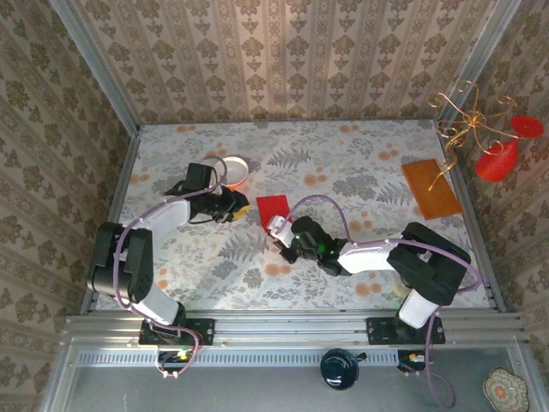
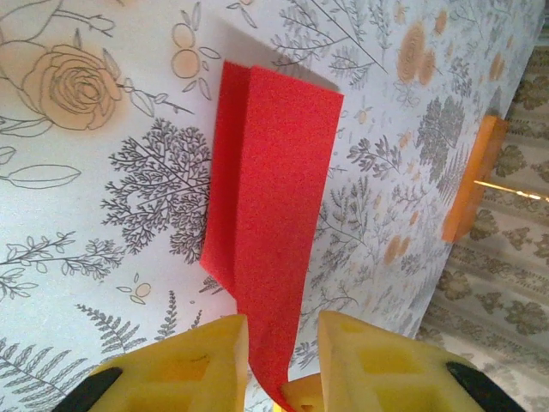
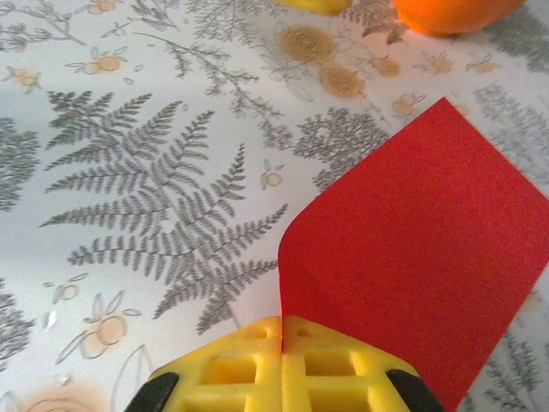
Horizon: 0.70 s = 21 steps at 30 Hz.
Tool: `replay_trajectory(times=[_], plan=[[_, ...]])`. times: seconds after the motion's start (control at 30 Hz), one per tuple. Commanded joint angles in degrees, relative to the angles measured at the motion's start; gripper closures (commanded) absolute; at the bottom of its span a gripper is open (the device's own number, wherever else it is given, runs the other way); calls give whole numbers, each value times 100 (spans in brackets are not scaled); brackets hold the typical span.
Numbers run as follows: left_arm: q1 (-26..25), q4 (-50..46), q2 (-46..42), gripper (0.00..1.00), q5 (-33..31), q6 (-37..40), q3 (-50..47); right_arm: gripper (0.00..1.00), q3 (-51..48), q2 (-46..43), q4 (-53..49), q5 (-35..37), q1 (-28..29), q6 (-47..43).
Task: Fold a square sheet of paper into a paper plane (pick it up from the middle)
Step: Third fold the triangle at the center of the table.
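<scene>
Log folded red sheet of paper (image 1: 273,208) lying mid-table (image 1: 360,184), between the two arms and near the white bowl (image 1: 232,172). Note right gripper (image 3: 283,324) pressed together, pinching the raised edge of the sheet at its own end. Note left gripper (image 2: 283,330) spread a little, off to the left of the sheet without clamping it. Expect dragging or swinging of the whole sheet if pulled with only one end pinched. Expect the crease to spring open if lifted too high. Expect a skewed fold if the left closes off-centre. Watch for tearing if both ends get tugged apart
</scene>
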Motion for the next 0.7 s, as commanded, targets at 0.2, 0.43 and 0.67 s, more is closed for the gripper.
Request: replay_trajectory(times=[0.2,0.43,0.67], plan=[[-833,-473,966,77,-268,877,1054,100,-43,-163,-594,-1247,-148,1533],[-1268,-927,1983,84,-544,1203,1705,100,49,27,-672,-1307,-194,1898],[-1409,-1364,2459,86,-826,1525,1959,100,58,115,-611,-1252,-215,2166]])
